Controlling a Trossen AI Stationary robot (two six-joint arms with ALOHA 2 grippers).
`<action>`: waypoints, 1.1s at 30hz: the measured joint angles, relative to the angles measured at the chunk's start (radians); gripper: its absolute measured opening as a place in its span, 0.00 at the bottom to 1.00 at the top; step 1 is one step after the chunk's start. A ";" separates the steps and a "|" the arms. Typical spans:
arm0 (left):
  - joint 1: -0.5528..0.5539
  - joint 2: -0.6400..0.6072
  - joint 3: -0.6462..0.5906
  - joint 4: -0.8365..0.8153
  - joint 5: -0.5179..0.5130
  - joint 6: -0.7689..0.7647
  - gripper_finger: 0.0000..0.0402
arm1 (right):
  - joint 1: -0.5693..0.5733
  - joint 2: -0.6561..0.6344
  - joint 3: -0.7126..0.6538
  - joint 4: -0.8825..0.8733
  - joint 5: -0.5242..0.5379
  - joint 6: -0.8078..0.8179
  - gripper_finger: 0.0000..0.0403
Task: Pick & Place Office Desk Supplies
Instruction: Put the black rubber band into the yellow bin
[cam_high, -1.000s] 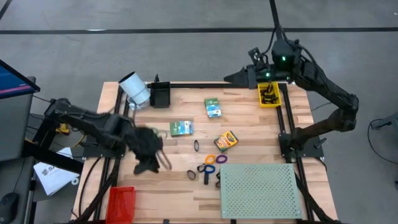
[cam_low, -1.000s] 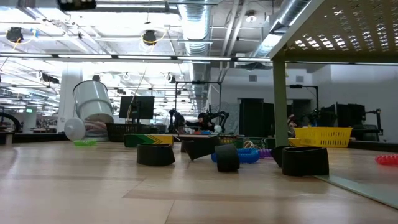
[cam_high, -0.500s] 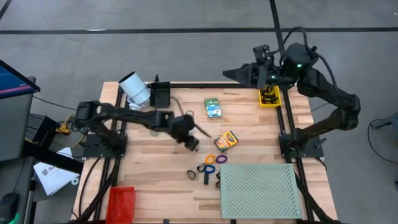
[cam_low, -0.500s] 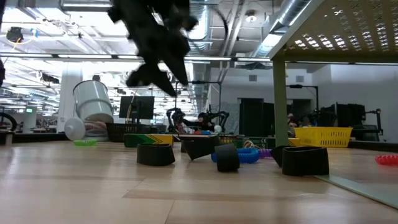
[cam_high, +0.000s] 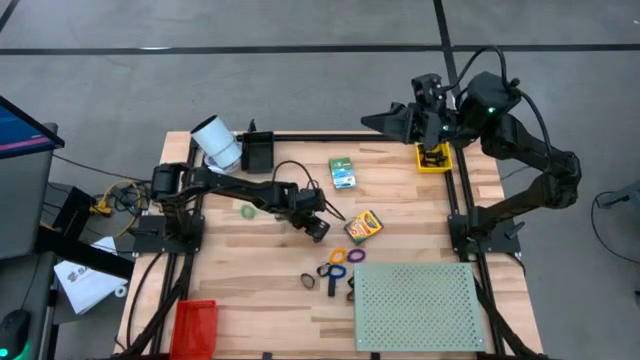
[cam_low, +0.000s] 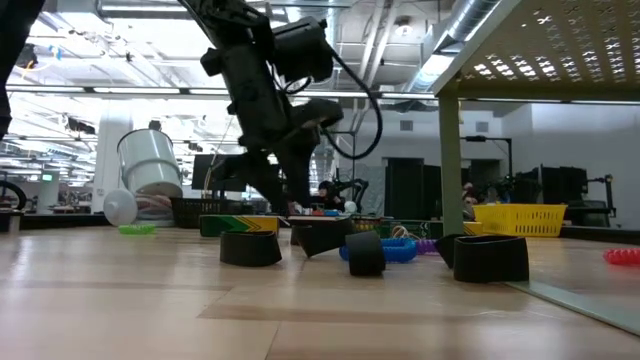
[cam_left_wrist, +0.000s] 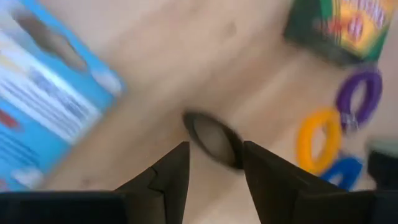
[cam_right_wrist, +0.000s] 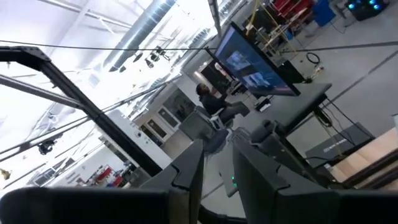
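2 arms are over the table. The left gripper (cam_high: 318, 226) hangs low above the middle of the wooden table (cam_high: 260, 300), and its jaws stand apart with nothing between them. In the left wrist view a dark oval ring (cam_left_wrist: 213, 138) lies on the wood just ahead of the gap between the 2 fingers (cam_left_wrist: 166, 180), not touching either. Beyond the jaws to one side lies a green and blue box (cam_left_wrist: 43, 112); beyond them to the other side sits the crayon box (cam_high: 363, 226), with a purple ring (cam_high: 357, 255), an orange ring (cam_high: 338, 257) and a blue ring (cam_high: 327, 271) near it. A second green box (cam_high: 343, 172) lies farther off toward the far edge, and a thin green ring (cam_high: 247, 211) lies on the wood beside the left forearm.

The right gripper (cam_high: 432, 125) is raised at the far right corner, well above a yellow bin (cam_high: 432, 160) with black clips (cam_high: 433, 152) in it. Its wrist view looks out into the room, and its jaws are slightly apart.

Black bands (cam_low: 250, 247) also stand on the table in the low view, with the left arm above them.
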 joint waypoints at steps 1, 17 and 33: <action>0.000 0.001 0.001 0.001 -0.016 0.000 0.36 | 0.005 0.000 0.000 0.008 -0.001 0.000 0.21; -0.008 0.088 0.003 -0.007 -0.015 0.023 0.30 | 0.058 0.000 0.000 0.039 -0.007 -0.021 0.21; 0.020 -0.091 -0.002 0.196 0.189 0.065 0.00 | 0.090 0.000 0.000 -0.048 -0.009 -0.160 0.21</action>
